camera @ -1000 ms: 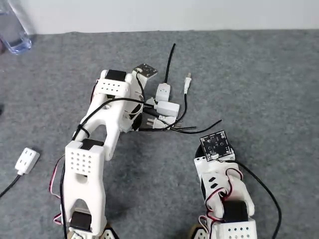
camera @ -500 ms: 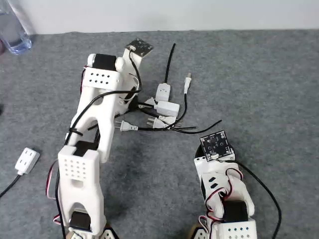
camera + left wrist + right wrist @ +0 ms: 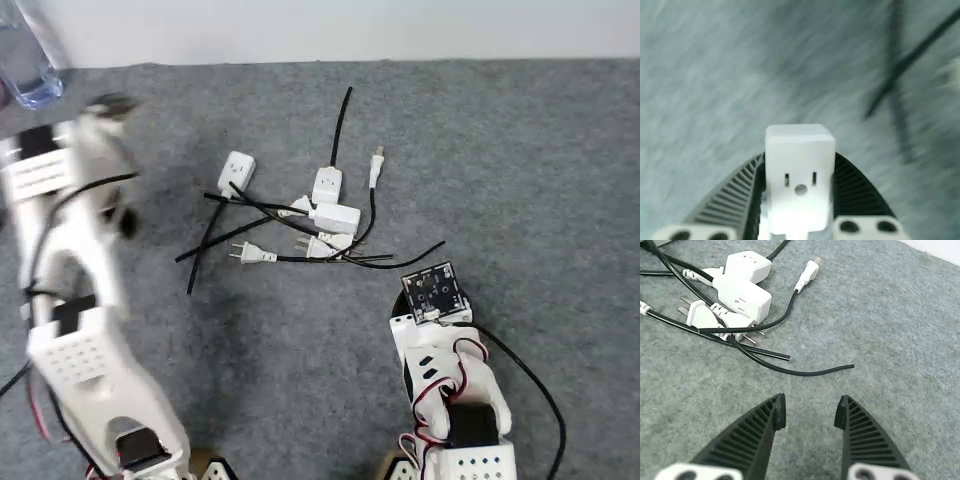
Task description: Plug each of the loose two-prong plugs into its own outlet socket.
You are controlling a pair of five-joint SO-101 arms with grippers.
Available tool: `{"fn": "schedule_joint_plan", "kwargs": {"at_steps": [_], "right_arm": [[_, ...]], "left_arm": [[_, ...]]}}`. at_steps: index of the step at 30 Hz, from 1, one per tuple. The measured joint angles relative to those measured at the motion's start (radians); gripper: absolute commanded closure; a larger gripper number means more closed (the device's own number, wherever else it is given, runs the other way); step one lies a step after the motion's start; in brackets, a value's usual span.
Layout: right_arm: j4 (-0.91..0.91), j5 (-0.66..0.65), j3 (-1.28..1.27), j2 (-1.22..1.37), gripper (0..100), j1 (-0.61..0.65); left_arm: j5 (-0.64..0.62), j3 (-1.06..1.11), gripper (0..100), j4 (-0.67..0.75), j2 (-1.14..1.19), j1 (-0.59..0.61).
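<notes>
While the left arm [image 3: 60, 250] shows blurred at the left of the desk [image 3: 520, 180] in the high view, a loose plug [image 3: 255, 256] lies near the middle. It touches a tangle [image 3: 335, 215] of cords, plugs and sockets, with a spare socket [image 3: 237, 170] beside that and the right arm [image 3: 440, 340] just short of it. At the left wrist, the left fingers [image 3: 742, 190] clamp a held socket [image 3: 800, 150], its slotted face towards the camera. At the right wrist, the right fingers [image 3: 760, 435] stand part open over bare desk, holding nothing, the tangle ahead. To do this step well, I judge the held socket should be presented steady and face-out, and a plug gripped by its body, prongs square to the slots.
</notes>
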State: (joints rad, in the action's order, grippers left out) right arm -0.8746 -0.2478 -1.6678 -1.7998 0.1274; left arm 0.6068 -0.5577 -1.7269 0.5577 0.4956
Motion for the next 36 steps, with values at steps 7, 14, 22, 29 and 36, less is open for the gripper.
{"fn": "schedule_joint_plan", "kwargs": {"at_steps": [7, 14, 22, 29, 36], "right_arm": [[0.0, 0.0, 0.0, 0.0, 82.2, 0.0], [0.0, 0.0, 0.0, 0.0, 82.2, 0.002], [0.0, 0.0, 0.0, 0.0, 82.2, 0.002], [0.0, 0.0, 0.0, 0.0, 82.2, 0.002], [0.0, 0.0, 0.0, 0.0, 82.2, 0.002]], "left_arm": [[0.221, 0.0, 97, 0.0, 0.0, 0.321], [0.354, 0.0, 97, 0.0, 0.094, 0.468], [0.371, 0.0, 97, 0.048, 0.255, 0.474], [0.387, -0.005, 81, 0.051, 0.265, 0.474], [0.316, -0.201, 73, 0.008, 0.265, 0.474]]}}
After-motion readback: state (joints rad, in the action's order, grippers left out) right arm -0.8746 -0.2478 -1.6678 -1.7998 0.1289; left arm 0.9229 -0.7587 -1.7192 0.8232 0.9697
